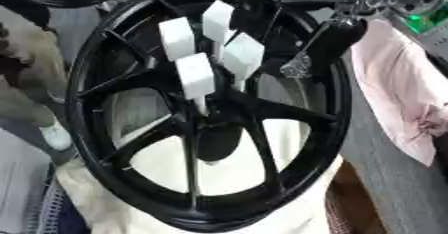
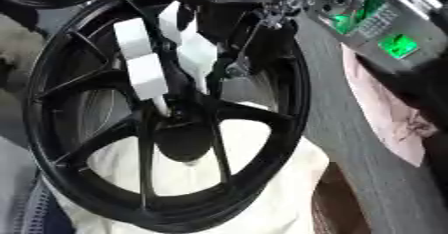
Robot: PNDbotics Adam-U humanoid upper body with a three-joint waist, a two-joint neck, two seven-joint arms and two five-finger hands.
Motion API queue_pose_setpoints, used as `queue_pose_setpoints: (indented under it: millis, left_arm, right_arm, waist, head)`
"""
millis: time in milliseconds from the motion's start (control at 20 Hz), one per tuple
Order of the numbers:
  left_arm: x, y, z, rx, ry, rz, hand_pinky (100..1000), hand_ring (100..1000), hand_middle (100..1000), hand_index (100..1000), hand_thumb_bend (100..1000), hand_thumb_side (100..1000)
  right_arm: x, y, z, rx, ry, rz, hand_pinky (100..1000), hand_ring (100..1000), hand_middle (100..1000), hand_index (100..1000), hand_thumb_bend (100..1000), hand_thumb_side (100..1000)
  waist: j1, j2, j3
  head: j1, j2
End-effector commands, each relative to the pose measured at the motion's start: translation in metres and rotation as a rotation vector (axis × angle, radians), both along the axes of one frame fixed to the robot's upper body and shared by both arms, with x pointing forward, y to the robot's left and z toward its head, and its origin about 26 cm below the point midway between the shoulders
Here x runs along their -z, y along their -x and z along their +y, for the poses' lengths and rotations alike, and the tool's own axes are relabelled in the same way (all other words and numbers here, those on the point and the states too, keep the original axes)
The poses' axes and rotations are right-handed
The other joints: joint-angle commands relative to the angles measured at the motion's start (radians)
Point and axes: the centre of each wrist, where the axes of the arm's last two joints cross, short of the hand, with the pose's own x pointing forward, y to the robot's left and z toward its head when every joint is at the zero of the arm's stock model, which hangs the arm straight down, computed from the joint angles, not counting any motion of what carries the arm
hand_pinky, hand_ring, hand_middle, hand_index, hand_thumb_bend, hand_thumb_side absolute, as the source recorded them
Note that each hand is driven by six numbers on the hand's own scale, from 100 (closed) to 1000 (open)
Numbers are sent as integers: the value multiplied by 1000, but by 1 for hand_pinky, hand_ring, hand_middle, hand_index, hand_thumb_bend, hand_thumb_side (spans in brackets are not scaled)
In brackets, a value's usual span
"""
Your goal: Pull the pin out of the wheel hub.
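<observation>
- A big black wheel [image 1: 206, 108] lies flat, face up, and fills most of the view. It is shiny and round, with thin spokes running from the rim to the middle.
- The wheel hub [image 1: 214, 133] is the dark round part in the middle. Four white blocks [image 1: 195, 75] stick out just above it on thin white stems, bunched close together. The pin cannot be told apart from them.
- The right robot hand [image 1: 306, 60] comes down from the top right corner. Its dark fingers hang over the rim, close beside the white blocks. I cannot tell if they are apart or together.
- A soft white cloth [image 1: 236, 178] lies under the wheel, showing through the gaps between the spokes.
- A pink cloth [image 1: 398, 98] lies crumpled on the right, on the grey floor [image 1: 394, 188].
- There is open room on the grey strip between the wheel rim and the pink cloth.
</observation>
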Motion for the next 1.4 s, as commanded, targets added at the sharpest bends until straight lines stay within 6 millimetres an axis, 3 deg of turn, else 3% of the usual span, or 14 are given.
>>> queue_pose_setpoints:
  millis: [50,1000,1100,1150,1400]
  left_arm:
    - [-12,0,1,5,-20,-31,748,696,594,746,495,784]
    - [-13,-1,-3,19,-18,-33,748,697,596,745,493,785]
    - [-13,-1,-3,20,-18,-34,748,697,596,745,494,781]
    - [-13,-1,-3,21,-19,-34,747,697,596,745,493,785]
    - [-13,-1,-3,23,-22,-33,747,698,596,745,493,785]
  right_arm:
    - [-6,-1,-1,3,-10,-13,821,765,774,812,333,125]
    - [0,-10,3,11,-22,68,815,749,756,800,308,100]
    - [2,-13,1,19,-18,72,814,747,754,798,364,100]
    - [2,-14,0,22,-15,75,813,746,753,797,319,100]
    - [5,-11,-10,27,-13,88,807,738,745,794,330,100]
  waist:
    - [0,-15,3]
    - [-3,-13,16]
    - [-3,-12,15]
    - [-3,-12,15]
    - [-3,-11,14]
  head:
    - [5,-12]
    - [12,-17]
    - [12,-18]
    - [12,-19]
    - [11,-23]
